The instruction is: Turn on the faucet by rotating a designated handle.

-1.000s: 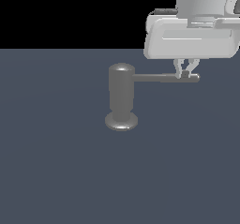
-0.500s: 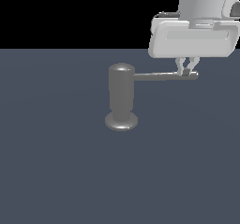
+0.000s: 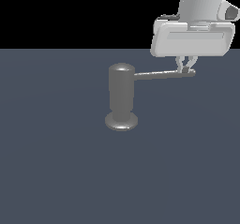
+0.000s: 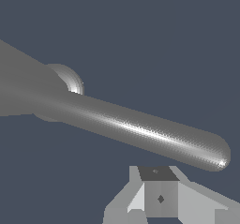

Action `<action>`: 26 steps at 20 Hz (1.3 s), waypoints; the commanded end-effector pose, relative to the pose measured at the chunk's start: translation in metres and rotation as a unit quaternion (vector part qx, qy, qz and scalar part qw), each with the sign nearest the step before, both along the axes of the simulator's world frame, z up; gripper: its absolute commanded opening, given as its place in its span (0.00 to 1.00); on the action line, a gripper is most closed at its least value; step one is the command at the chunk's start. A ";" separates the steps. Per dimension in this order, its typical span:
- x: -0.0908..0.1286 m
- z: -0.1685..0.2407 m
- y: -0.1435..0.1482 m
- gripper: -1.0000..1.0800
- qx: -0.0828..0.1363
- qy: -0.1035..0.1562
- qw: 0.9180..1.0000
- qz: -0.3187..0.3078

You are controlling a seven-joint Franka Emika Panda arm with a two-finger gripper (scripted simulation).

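Open floor (image 3: 56,171) all around; only faucet (image 3: 122,96) and handle (image 3: 161,74) as obstacles

The gripper (image 3: 185,69) sits at the tip of the handle (image 3: 164,74), apparently touching; the faucet (image 3: 121,99) stands upright.

A flat slate-blue floor (image 3: 56,171) fills the lower part of the exterior view, plain and even in colour from one side to the other, with no marks, seams or texture that I can make out. Its far edge runs straight across as a level line, and beyond it there is only a black backdrop (image 3: 70,12), uniform and featureless. In the wrist view the same slate-blue surface (image 4: 140,31) lies behind everything, just as smooth and unmarked, a shade darker toward one side. Nothing else rests on it.
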State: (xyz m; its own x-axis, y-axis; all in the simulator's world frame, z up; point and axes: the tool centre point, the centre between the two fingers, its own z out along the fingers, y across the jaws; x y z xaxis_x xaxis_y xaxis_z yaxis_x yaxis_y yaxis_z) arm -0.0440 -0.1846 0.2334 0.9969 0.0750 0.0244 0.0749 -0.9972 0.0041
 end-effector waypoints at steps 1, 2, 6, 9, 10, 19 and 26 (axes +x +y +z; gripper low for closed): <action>0.002 -0.010 -0.011 0.00 0.000 0.008 1.000 -0.006; 0.004 -0.010 -0.013 0.00 0.000 0.009 1.000 -0.006; 0.014 -0.011 -0.020 0.00 0.001 0.010 1.000 -0.007; 0.021 -0.012 -0.026 0.00 0.001 0.011 1.000 -0.008; 0.023 -0.012 -0.028 0.00 0.001 0.011 1.000 -0.009; 0.051 -0.001 -0.011 0.00 0.002 0.002 1.000 0.006; 0.073 -0.003 -0.008 0.00 0.002 0.003 1.000 0.003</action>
State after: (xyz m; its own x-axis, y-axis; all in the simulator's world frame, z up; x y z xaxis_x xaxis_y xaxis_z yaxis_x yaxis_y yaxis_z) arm 0.0213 -0.1968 0.2336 0.9969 0.0761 0.0181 0.0761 -0.9971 -0.0016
